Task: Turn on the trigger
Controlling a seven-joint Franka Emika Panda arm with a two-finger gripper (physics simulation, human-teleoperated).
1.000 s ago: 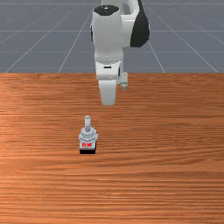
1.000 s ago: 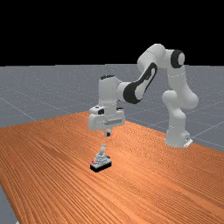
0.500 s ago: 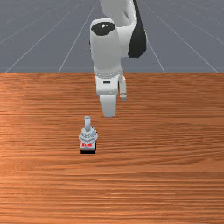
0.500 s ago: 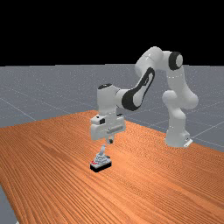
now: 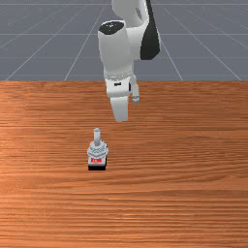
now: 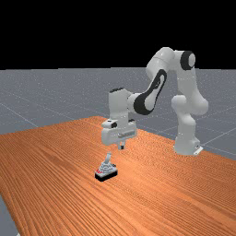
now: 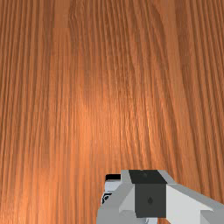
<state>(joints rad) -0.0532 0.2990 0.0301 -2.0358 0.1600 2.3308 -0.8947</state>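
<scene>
In the far view the gripper hangs above the joystick and a little to its right, with a gap between them. The wrist view has the gripper shut, its dark fingertips together and no object between them. Part of the joystick peeks out beside and behind the fingers; the rest is hidden. The front view has the joystick upright on a black base, with a red patch and a grey stick, the trigger. My hand hides the fingertips there.
Wooden table surface surrounds the joystick. The arm's base stands at the far view's right. The table's back edge runs behind the hand in the front view.
My hand first came down toward the joystick, then rose slightly and drew back toward the far view's right. The joystick has stayed in place.
</scene>
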